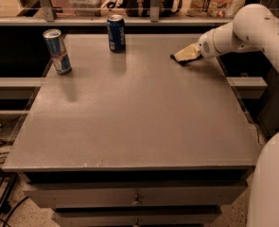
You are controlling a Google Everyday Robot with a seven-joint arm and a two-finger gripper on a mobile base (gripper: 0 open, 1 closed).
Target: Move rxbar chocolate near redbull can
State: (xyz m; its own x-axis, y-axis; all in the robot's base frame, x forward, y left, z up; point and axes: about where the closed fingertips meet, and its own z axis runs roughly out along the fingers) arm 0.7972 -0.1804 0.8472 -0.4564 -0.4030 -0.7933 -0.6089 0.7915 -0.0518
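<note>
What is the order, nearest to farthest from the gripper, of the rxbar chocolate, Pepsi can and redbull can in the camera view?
The gripper is at the back right of the table.
1. rxbar chocolate, at the gripper, back right.
2. Pepsi can, back centre.
3. redbull can, back left edge.
</note>
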